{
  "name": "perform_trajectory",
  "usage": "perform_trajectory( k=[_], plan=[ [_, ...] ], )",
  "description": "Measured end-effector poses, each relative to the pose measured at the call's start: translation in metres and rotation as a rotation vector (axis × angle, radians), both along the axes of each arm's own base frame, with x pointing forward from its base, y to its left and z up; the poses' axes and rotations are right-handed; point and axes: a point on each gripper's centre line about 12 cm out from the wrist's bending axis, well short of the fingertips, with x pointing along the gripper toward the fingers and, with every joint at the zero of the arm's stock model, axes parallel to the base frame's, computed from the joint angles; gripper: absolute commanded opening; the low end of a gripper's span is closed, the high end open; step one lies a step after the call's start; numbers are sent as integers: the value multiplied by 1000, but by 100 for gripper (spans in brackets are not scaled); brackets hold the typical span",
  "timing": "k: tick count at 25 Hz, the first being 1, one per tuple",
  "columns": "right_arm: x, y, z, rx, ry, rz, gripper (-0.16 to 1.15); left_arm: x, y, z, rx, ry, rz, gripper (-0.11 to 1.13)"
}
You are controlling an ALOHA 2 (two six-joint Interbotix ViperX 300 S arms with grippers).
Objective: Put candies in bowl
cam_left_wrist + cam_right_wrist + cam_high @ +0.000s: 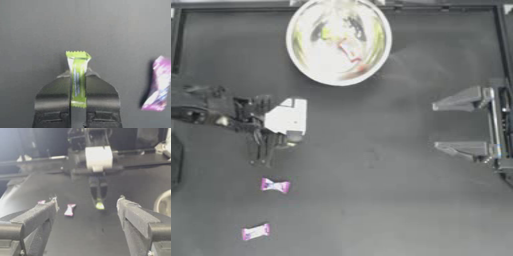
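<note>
My left gripper (78, 73) is shut on a yellow-green candy (77, 75), whose crimped end sticks out past the fingertips. In the top view this gripper (290, 142) points down at the table's left-centre, well short of the bowl (301, 60). The shiny bowl stands at the far edge and holds a red candy (350, 51) and a yellow-green candy (329, 34). Two pink-purple candies (274, 185) (256, 232) lie on the table near the front left. My right gripper (448, 125) is parked open at the right side.
The right wrist view looks across the table at the left arm's white wrist block (98, 157), the held candy (99, 205), the nearer pink-purple candy (69, 209) and a part of the bowl's rim (159, 203). Dark table surface (391, 200) spreads across the middle and front right.
</note>
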Motion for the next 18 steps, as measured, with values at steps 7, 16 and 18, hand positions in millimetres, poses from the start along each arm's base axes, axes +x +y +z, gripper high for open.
perform_trajectory(
  k=[7,16,18],
  plan=[
    [0,0,0,0,0,0,100,2,41,62,123,-163,59,30],
    [0,0,0,1,0,-1,100,19,112,103,274,-274,128,31],
    [0,0,0,1,0,-1,100,27,127,99,282,-261,140,31]
  ],
)
